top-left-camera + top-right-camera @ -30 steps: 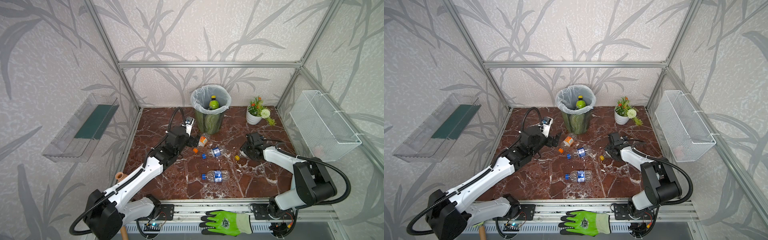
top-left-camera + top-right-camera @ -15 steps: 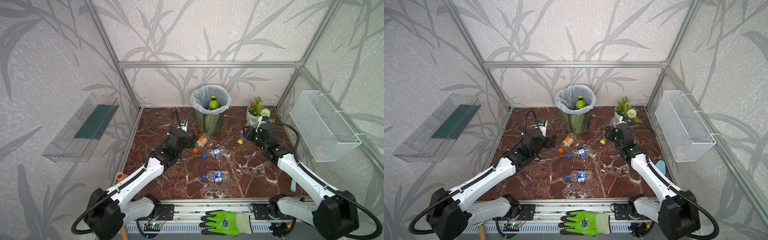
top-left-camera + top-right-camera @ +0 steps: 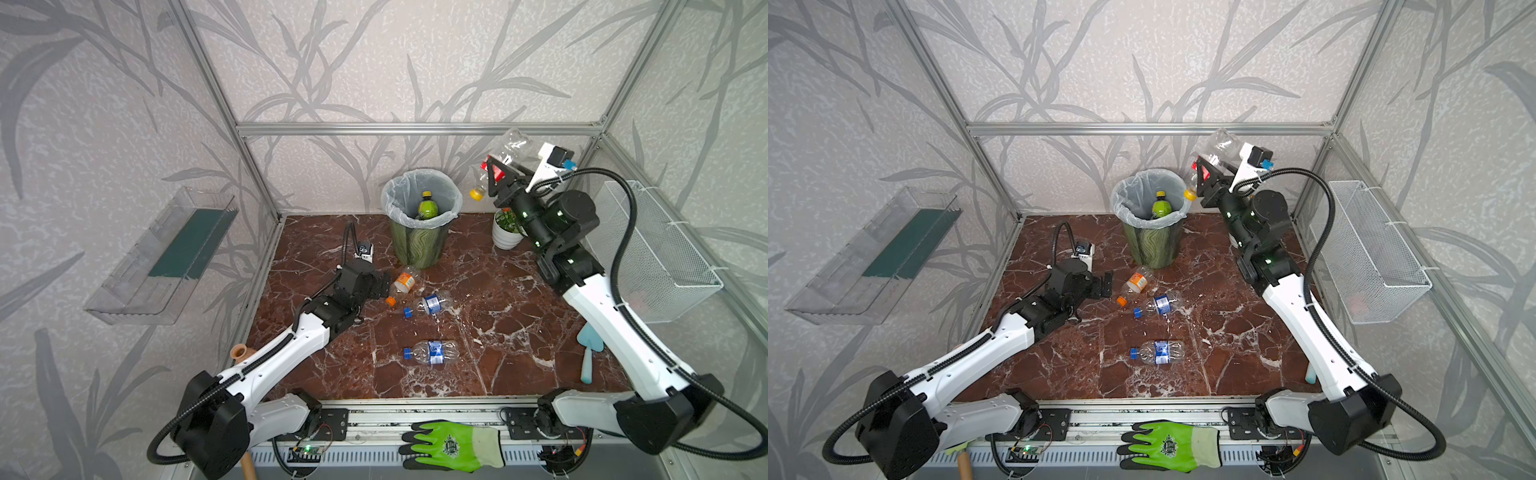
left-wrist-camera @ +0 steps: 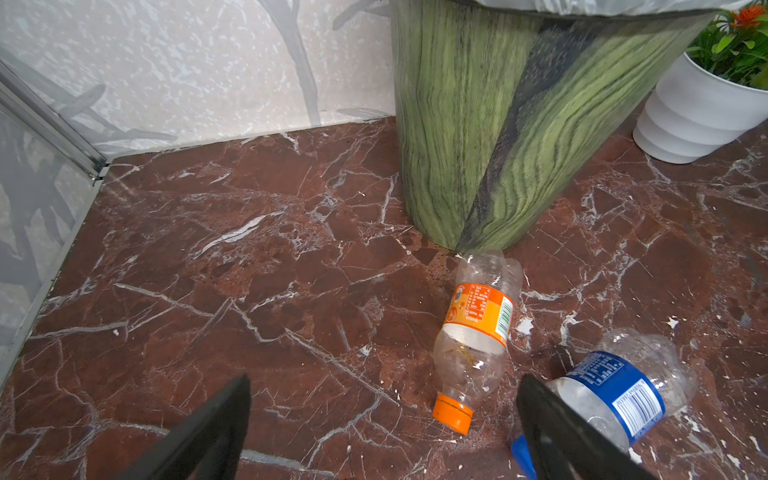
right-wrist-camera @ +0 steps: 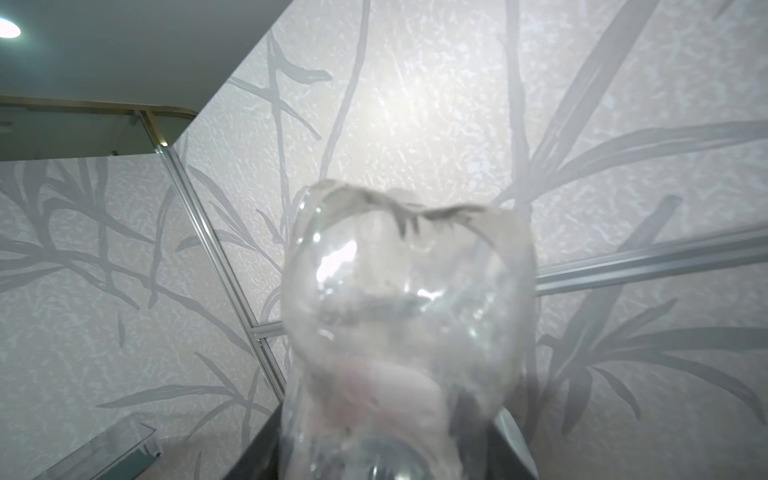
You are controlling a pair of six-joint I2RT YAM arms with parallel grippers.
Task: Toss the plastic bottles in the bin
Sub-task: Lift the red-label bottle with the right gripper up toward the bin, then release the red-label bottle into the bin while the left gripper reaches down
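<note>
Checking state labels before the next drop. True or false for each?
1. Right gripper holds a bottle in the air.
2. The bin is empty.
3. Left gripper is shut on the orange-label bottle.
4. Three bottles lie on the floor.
1. True. The right gripper is shut on a clear bottle, raised beside the bin.
2. False. A green bottle stands inside it.
3. False. The left gripper is open, and the orange-label bottle lies ungrasped on the floor.
4. True. They are the orange-label bottle and two blue-label bottles.
</note>
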